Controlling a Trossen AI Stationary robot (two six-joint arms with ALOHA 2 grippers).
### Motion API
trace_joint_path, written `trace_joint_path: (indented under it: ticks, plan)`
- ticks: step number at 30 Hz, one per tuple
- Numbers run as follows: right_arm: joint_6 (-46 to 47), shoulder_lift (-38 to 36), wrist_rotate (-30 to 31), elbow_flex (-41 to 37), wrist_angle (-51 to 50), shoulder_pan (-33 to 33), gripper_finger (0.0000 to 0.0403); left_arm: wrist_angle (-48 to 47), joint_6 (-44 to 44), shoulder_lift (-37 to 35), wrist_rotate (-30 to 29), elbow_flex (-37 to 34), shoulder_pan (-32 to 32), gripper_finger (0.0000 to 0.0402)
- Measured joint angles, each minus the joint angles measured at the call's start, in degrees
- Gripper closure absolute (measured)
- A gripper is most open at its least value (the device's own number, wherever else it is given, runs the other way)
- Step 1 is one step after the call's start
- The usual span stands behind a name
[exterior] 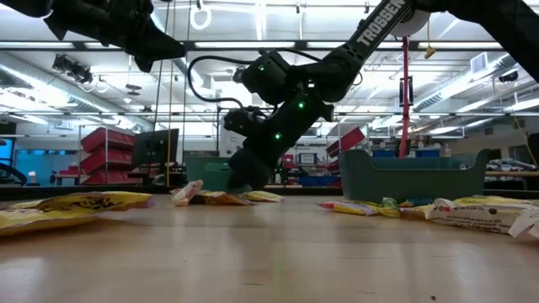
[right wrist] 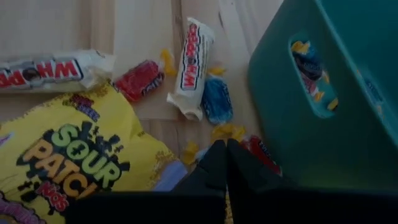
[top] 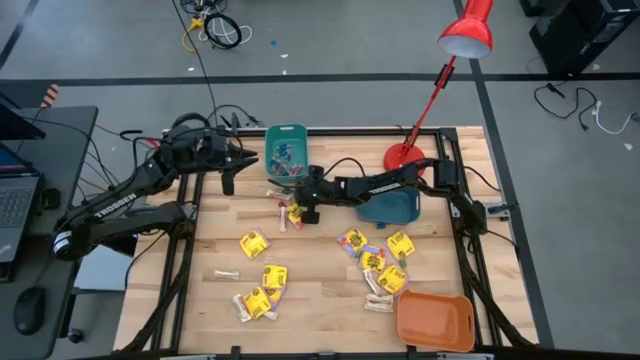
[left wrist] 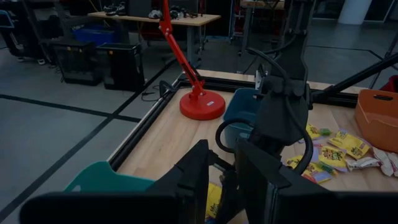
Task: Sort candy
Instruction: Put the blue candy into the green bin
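Note:
Candy lies scattered on the wooden table [top: 320,300]: yellow packets [top: 254,243], pale sticks [top: 226,273] and tiny pieces. My right gripper [top: 305,212] is shut, low over the table beside the light teal bin [top: 285,152]. Around its tips [right wrist: 225,152] lie a yellow packet [right wrist: 68,152], a white stick [right wrist: 193,62], a blue piece [right wrist: 216,102] and red pieces [right wrist: 140,79]. More tiny pieces lie inside that bin [right wrist: 311,65]. My left gripper [top: 228,170] is open in the air, left of the bin, holding nothing [left wrist: 227,180]. My right gripper points steeply down with its fingers shut, the tips at table height next to a red piece [right wrist: 264,155] at the foot of the teal bin's wall [right wrist: 336,124]. The fingers hide their own tips, so I cannot tell whether they touch that piece.
A dark teal bin [top: 390,207] sits under my right arm, an orange bin [top: 435,320] at the near right corner. A red desk lamp's base [top: 403,156] stands at the far edge. Bare wood shows at the near middle of the table.

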Motion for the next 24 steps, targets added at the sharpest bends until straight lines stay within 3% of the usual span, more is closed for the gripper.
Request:
trace_joint_path:
  ticks: [24]
  plan:
    - [5.8,1.9,0.2,0.2,0.8,0.4,0.0403,-0.3,0.0,0.0,0.0,0.0,0.0,0.0321]
